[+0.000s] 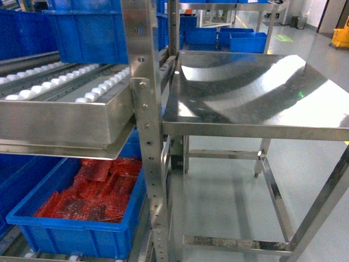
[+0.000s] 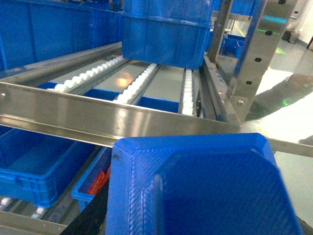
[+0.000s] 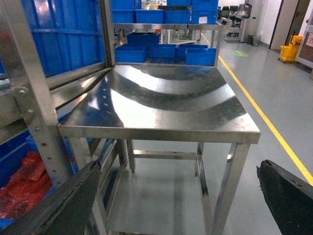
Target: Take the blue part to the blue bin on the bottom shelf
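Observation:
The blue part fills the bottom of the left wrist view, close to the lens. It is a ribbed dark-blue block with rounded corners. My left gripper is shut on it, and a black finger shows at each side. The part hangs in front of the steel rail of the roller shelf. On the bottom shelf stand an empty blue bin and, to its right, a blue bin holding red bagged pieces. My right gripper is open over the floor, with nothing between its fingers. Neither gripper shows in the head view.
A steel upright post separates the rack from a bare steel table on the right. Another blue tote sits on the white rollers of the upper shelf. More blue bins stand behind the table. A yellow floor line runs past it.

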Robot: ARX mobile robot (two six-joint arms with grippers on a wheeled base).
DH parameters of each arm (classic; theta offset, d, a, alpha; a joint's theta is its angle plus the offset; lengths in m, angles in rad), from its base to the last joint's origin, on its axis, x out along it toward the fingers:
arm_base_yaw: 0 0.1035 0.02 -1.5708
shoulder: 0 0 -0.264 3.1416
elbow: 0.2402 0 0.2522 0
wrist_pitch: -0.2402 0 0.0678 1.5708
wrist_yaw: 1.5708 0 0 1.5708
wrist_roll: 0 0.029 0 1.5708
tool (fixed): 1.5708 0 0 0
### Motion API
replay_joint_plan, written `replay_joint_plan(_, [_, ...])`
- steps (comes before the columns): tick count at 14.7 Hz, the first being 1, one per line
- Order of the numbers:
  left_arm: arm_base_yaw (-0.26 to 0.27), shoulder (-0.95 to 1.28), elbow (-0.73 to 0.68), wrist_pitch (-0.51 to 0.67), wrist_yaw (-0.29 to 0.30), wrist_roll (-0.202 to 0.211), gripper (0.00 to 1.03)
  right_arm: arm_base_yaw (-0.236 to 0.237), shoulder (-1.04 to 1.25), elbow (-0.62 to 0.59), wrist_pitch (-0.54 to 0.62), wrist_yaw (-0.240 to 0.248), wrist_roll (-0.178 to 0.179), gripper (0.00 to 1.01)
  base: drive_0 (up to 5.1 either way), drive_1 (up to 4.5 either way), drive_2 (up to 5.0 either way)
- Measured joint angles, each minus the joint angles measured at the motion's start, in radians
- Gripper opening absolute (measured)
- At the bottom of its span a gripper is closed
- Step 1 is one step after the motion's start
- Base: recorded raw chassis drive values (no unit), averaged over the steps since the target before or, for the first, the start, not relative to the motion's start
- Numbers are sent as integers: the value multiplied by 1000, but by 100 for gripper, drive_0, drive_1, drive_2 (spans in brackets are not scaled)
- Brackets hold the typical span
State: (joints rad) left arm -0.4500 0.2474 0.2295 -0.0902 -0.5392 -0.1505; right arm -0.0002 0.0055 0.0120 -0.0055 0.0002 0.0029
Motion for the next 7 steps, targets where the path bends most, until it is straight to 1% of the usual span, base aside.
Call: replay_joint_plan(7, [0,1,0,1,0,0,43,0,0,0,1,0,0,98,-500,235,235])
